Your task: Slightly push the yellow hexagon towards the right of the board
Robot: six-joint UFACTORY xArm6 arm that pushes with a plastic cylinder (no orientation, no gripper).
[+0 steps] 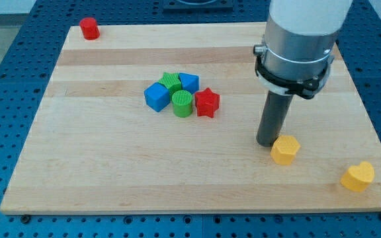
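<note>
My tip (268, 143), a plain rod with no gripper to open or close, is sitting just left of the yellow hexagon (285, 150) at the desk's (111, 172) right-hand part, seemingly touching it. The pushing step is looking ready; next is calling for a short rightward nudge, stopping before the yellow heart (358, 176). No containers are showing.
</note>
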